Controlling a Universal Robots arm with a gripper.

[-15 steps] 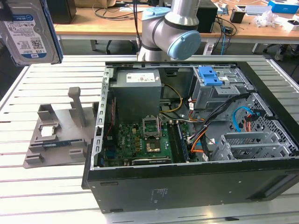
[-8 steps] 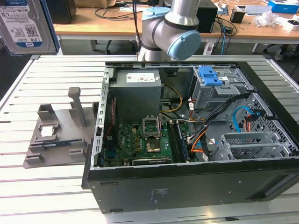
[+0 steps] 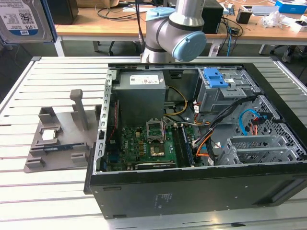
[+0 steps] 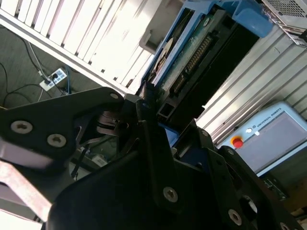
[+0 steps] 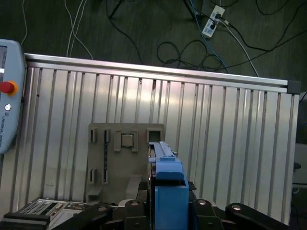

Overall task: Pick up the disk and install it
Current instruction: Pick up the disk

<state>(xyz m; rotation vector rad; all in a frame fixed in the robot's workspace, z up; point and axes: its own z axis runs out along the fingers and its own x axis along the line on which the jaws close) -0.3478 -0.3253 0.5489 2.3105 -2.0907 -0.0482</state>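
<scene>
The disk (image 3: 23, 19), a silver hard drive with a blue-and-white label in a blue carrier, hangs high at the exterior view's top left, above the slatted table. In the first wrist view the disk (image 5: 165, 177) stands edge-on, blue carrier toward the camera, and my gripper (image 5: 169, 203) is shut on it from both sides. The second wrist view shows the disk's (image 4: 192, 52) green circuit-board side and connector sticking out past the black fingers (image 4: 148, 115). The disk is well clear of the open computer case (image 3: 192, 191).
The grey drive cage with its blue top (image 3: 223, 88) sits inside the case at the back right. A grey fixture plate (image 3: 62, 139) lies on the table beside the case, with a small silver chip (image 3: 49, 135) on it. A teach pendant (image 5: 8, 96) rests at the table edge.
</scene>
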